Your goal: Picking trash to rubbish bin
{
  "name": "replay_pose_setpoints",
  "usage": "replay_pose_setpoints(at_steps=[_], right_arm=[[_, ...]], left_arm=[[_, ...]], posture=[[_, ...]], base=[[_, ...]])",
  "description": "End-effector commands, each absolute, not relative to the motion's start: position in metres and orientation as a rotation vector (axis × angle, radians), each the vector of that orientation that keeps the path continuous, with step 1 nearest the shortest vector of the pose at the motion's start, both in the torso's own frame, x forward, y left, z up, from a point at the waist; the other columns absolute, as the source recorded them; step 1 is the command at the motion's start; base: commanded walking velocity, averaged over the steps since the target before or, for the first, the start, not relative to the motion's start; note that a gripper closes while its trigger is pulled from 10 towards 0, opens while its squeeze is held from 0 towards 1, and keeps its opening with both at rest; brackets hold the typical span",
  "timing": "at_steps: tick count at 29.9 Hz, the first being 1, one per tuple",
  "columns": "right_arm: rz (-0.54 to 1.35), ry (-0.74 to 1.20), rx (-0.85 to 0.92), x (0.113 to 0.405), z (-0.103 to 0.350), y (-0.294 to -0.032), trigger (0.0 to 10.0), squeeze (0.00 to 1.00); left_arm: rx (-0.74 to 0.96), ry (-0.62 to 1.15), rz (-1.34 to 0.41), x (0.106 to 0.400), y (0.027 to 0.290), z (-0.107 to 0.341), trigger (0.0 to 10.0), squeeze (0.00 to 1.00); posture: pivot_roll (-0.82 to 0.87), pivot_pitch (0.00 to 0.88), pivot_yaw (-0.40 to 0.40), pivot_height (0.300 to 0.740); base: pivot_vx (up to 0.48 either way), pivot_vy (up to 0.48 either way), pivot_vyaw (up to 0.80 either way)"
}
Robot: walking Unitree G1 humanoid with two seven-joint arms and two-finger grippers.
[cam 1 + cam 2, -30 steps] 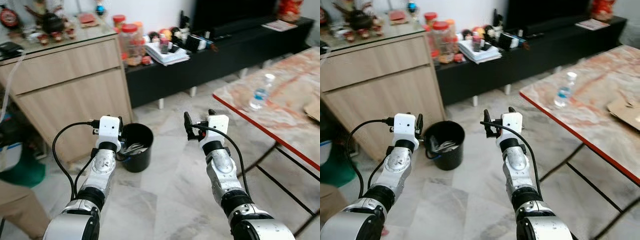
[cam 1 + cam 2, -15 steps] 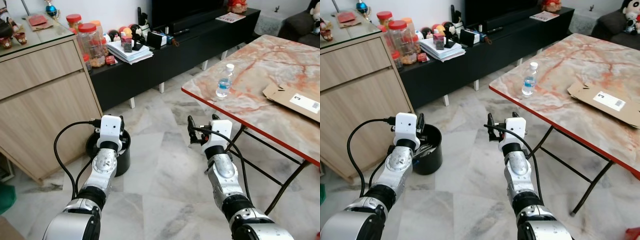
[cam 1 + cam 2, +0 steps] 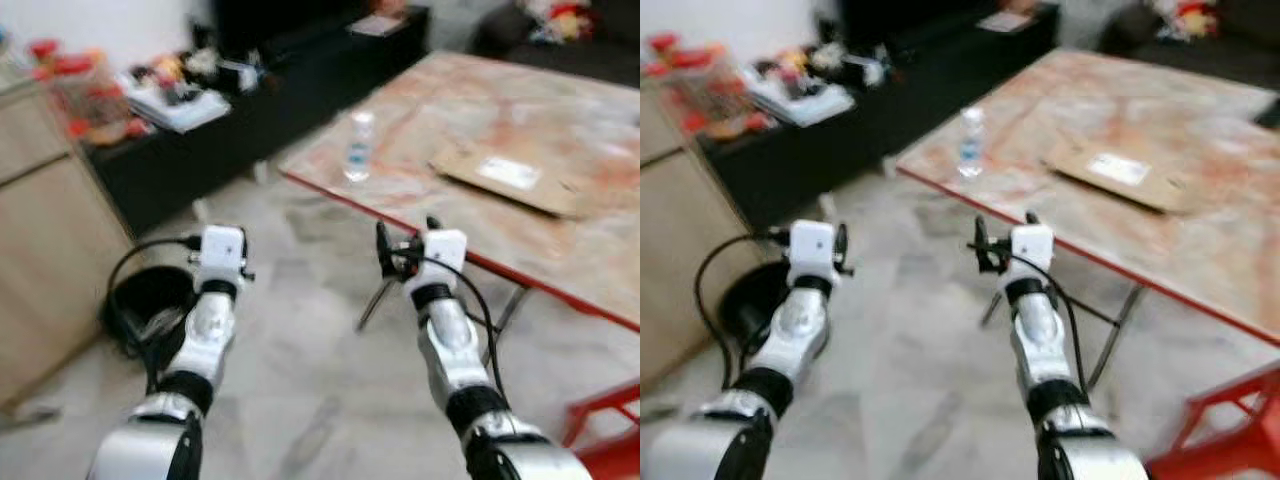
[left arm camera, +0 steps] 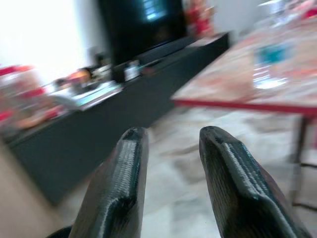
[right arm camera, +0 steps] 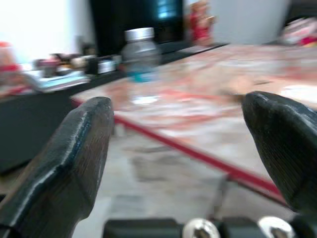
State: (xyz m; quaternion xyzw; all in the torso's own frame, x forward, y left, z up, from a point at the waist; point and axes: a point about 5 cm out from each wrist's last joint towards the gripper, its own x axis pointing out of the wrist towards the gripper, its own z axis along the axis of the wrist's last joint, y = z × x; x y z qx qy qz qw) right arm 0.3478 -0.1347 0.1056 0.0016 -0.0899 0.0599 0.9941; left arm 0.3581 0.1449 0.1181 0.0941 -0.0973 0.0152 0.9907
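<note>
We see both silver arms raised forward side by side, forearms angled up, cables looping off each wrist. Left gripper (image 4: 171, 148): fingers (image 4: 119, 188) parted by a narrow gap, nothing between them. Right gripper (image 5: 190, 144): fingers (image 5: 74, 163) spread wide apart, empty. The head views are blurred.

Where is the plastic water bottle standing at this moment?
In the left eye view, the plastic water bottle stands upright near the left corner of the marble table, close to its red edge, to the left of the flat cardboard piece.
</note>
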Motion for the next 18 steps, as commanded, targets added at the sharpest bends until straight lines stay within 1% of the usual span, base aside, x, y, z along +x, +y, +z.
replay_pose_setpoints(at_steps=[1,18], right_arm=[[0.137,-0.195,0.012,0.3486,0.1091,-0.1276,10.0,0.00],[0.157,-0.207,0.019,0.3484,0.1114,-0.1203,10.0,0.00]], left_arm=[[0.197,-0.194,0.050,0.3584,0.1524,0.1188,10.0,0.00],[0.164,-0.212,0.032,0.3594,0.1488,0.1224,10.0,0.00]], posture=[[-0.07,0.000,0.015,0.740],[-0.07,0.000,0.017,0.740]], base=[[0.000,0.000,-0.80],[0.000,0.000,-0.80]])
